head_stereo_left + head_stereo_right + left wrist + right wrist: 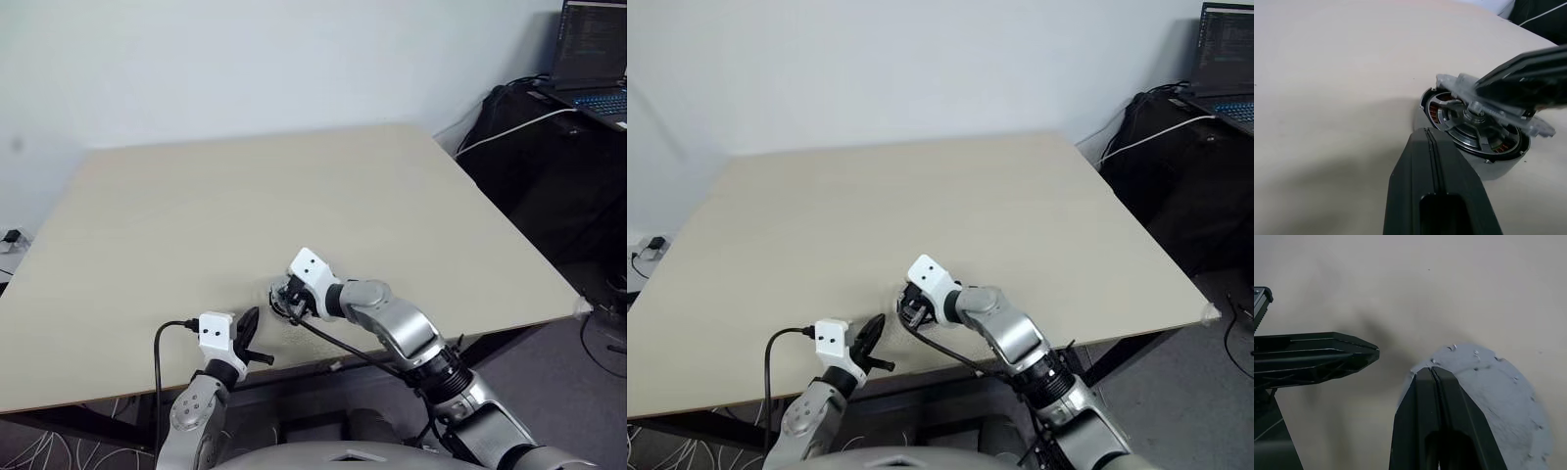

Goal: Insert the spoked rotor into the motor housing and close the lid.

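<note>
The motor housing [1494, 167], a grey puck with copper windings, sits on the table near its front edge. Inside it lies the spoked rotor [1473, 132], silvery and seated flat. The lid [1462, 89] hangs tilted over the housing, partly lowered. My right gripper [1431, 371] is shut, and its fingertips pinch the lid [1498, 396] and hold it up. In the head view it [286, 302] covers the housing. My left gripper [1426, 133] is shut and empty, pointing at the housing from just beside it, a little apart [253, 316].
The beige table [245, 196] stretches wide behind the housing. Its front edge runs close under both grippers. To the right stands a black stand [549, 166] with a laptop [593, 59] and a white cable [509, 132].
</note>
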Available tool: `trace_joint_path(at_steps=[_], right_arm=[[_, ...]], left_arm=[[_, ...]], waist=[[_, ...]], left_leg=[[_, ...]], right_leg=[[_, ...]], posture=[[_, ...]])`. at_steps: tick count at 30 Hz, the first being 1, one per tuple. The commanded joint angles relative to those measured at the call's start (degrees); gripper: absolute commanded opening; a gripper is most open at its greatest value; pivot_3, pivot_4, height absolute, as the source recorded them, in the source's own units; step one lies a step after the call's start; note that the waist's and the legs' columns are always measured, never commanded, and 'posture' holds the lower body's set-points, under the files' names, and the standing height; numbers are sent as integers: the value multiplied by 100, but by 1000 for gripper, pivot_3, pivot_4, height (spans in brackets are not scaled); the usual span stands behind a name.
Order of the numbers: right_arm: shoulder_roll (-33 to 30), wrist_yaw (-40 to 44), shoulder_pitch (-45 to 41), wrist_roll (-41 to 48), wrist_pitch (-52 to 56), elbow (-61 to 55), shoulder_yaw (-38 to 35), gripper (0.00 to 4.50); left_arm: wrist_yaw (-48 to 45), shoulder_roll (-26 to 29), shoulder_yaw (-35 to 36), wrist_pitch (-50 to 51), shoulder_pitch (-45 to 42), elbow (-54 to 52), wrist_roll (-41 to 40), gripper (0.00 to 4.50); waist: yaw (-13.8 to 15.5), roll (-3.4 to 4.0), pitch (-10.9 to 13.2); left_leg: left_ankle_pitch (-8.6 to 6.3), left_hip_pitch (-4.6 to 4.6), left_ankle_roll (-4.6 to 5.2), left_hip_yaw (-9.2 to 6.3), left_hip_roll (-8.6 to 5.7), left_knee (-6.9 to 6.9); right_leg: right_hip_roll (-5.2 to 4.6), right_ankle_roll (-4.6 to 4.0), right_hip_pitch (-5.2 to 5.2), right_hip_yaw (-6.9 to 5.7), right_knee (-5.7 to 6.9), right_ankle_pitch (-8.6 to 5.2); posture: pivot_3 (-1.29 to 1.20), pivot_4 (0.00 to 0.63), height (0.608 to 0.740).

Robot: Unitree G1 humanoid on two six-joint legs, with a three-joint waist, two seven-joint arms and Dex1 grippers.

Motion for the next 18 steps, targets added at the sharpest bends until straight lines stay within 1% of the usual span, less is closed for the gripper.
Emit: trace_joint_path(at_steps=[1,15,17,18], right_arm=[[161,-39,-135,-88,-215,196,-22,30],[545,-249,-13,-357,-364,1179,-69,30],[578,-290,33,-364,-424,1166,-113,30],[591,-193,84,-222,-646,886,-244,30]], left_arm=[[34,12,-3,5,-40,-325,-37,0],[102,-8,-40,96,-18,-444,-42,0],[107,-6,-52,102,-3,-466,-32,0],[107,-2,-56,109,10,-482,-30,0]], waist=[[-2,0,0],[-13,9,-13],[-12,10,-13],[-12,10,-13]], left_leg=[[0,0,0,0,0,0],[1,12,-2,0,0,0],[1,21,-2,0,1,-1],[1,30,-3,0,1,-2]], right_leg=[[0,0,0,0,0,0],[4,4,9,1,4,-3],[4,16,18,1,5,-10],[4,24,28,1,5,-16]], posture=[[0,0,740],[0,0,740],[0,0,740],[0,0,740]])
